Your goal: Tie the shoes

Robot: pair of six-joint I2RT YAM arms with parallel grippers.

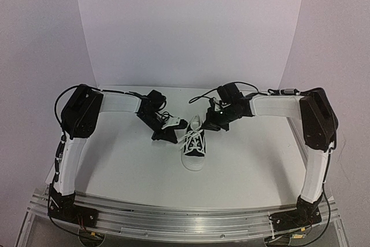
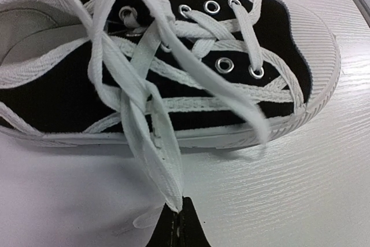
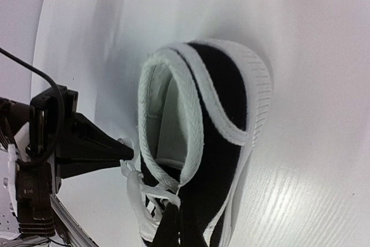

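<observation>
The shoe [image 1: 195,153] is a small black sneaker with a white toe cap, standing mid-table with its toe toward the near edge. My left gripper [image 1: 171,133] is just left of it, and my right gripper [image 1: 209,124] is at its heel end. In the left wrist view, the left gripper [image 2: 178,207] is shut on a folded loop of white lace [image 2: 155,143] pulled out from the side of the shoe [image 2: 52,96]. In the right wrist view, the right gripper [image 3: 176,209] is shut on a white lace strand [image 3: 157,182] over the shoe's opening [image 3: 222,91], with the left gripper [image 3: 128,153] opposite.
The white table [image 1: 133,172] is backed by a flat white backdrop [image 1: 185,33]. An aluminium rail [image 1: 185,215] with both arm bases runs along the near edge. Loose lace ends [image 2: 231,93] hang across the shoe's side.
</observation>
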